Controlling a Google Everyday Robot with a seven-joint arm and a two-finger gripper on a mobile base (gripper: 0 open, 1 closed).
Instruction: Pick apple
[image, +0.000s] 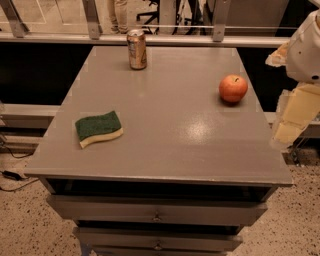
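Camera view showed you the apple (233, 88) sitting on the gray tabletop (165, 145) at about two o'clock from its middle, with nothing touching it. The gripper (291, 120) hung beyond the tabletop's edge at three o'clock, near the apple but apart from it. It was parted. A can (136, 48) stood at twelve and a sponge (99, 128) lay at nine. As you'd judge it, the reach, grasp and lift all remained.

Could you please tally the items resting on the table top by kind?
Apple: 1
Can: 1
Sponge: 1
Total: 3
The end effector is beyond the right edge of the table, touching none of them.
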